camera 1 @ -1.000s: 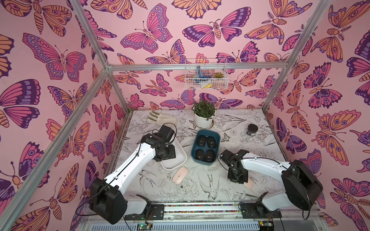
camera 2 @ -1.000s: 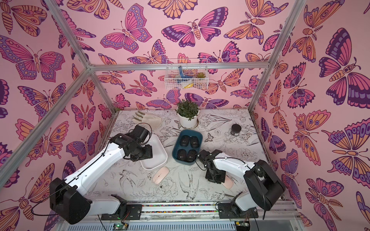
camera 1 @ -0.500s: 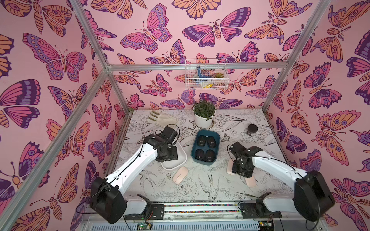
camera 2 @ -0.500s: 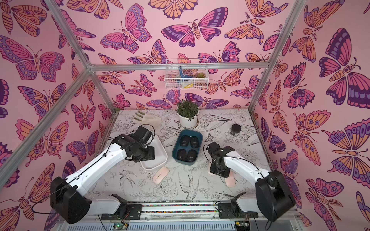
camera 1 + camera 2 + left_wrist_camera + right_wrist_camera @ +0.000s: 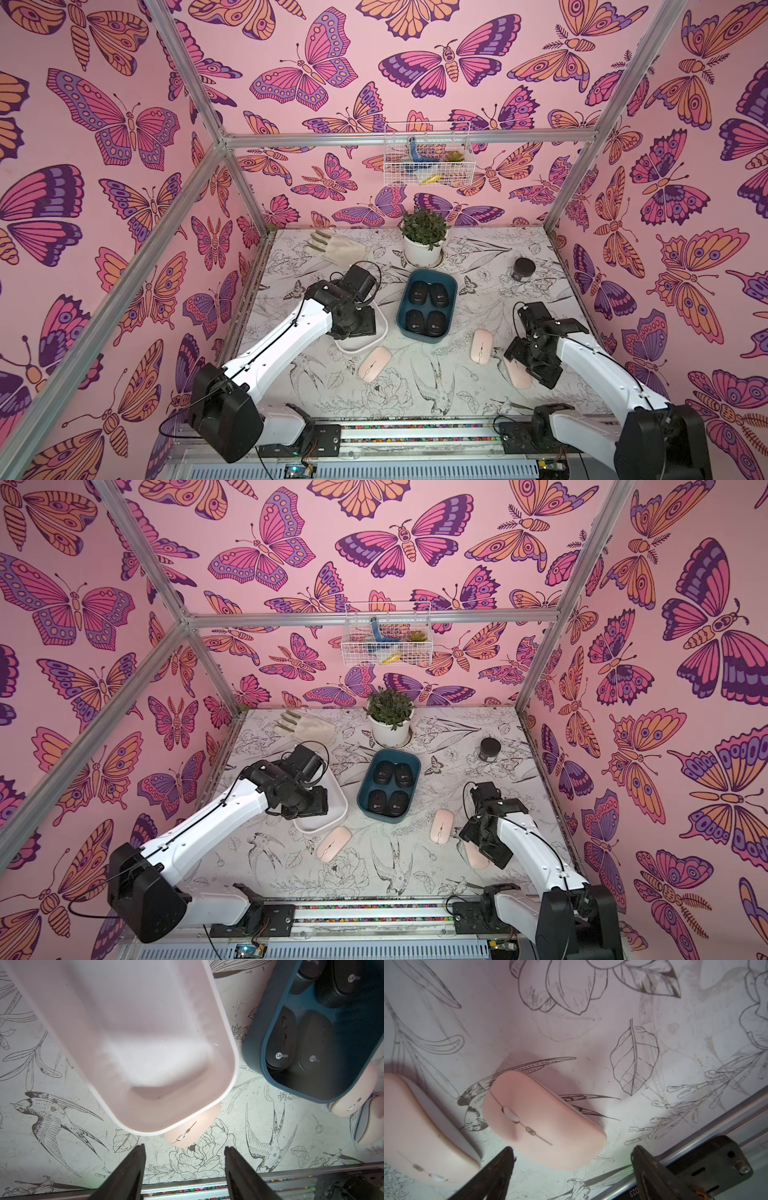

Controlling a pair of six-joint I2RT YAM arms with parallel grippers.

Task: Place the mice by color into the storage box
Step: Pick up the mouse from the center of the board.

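Four black mice (image 5: 428, 307) sit in the blue box (image 5: 424, 338). Three pink mice (image 5: 482, 346) lie loose on the counter (image 5: 415, 390). My right pincer (image 5: 572, 1150) gapes wide and empty just above one of them. My left pincer (image 5: 185, 1147), also wide and empty, hangs over the empty pale box (image 5: 361, 347).

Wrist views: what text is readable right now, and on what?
"Lecoo": pale logo on the first black mouse, second black mouse and third black mouse in the blue box.
"023": upside down on a dark surface beside the rail.
Top views: logos too small to read.
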